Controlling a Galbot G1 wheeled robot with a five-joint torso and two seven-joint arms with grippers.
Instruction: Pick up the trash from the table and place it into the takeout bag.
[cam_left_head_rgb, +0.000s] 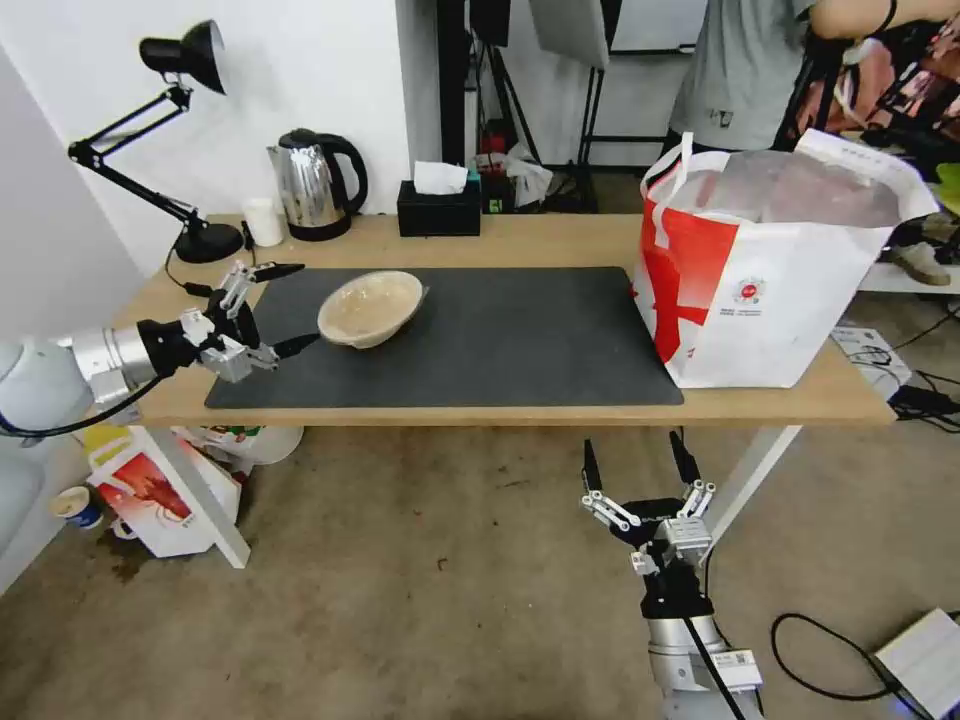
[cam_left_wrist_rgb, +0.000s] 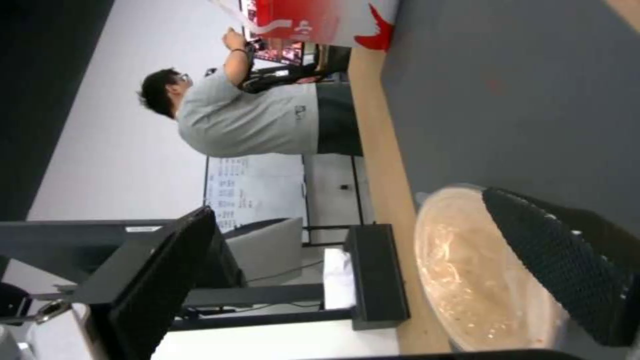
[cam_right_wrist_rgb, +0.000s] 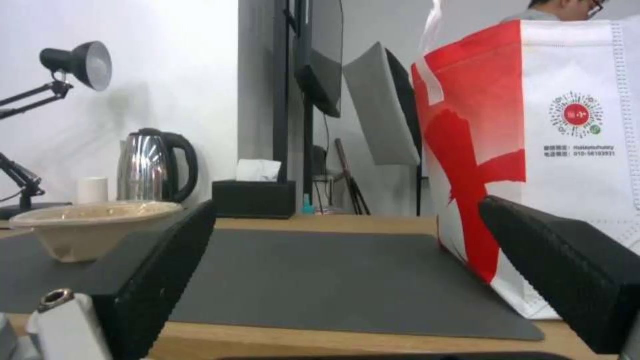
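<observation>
Bowl (cam_left_head_rgb: 371, 307), beige and shallow, sits on the dark mat (cam_left_head_rgb: 500, 340) toward the table's (cam_left_head_rgb: 560, 240) left end. Left end effector (cam_left_head_rgb: 285, 308) hangs just beside its left rim, fingers spread wide, holding nothing. The takeout bag (cam_left_head_rgb: 770, 270) stands at the right end. Right end effector (cam_left_head_rgb: 640, 462) hovers below the near edge, wide open, empty.

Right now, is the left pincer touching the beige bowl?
Cannot tell. In the head view the open left pincer sits at the beige bowl's rim, lower fingertip right by it; the left wrist view overlaps finger and bowl without showing contact or gap.
</observation>
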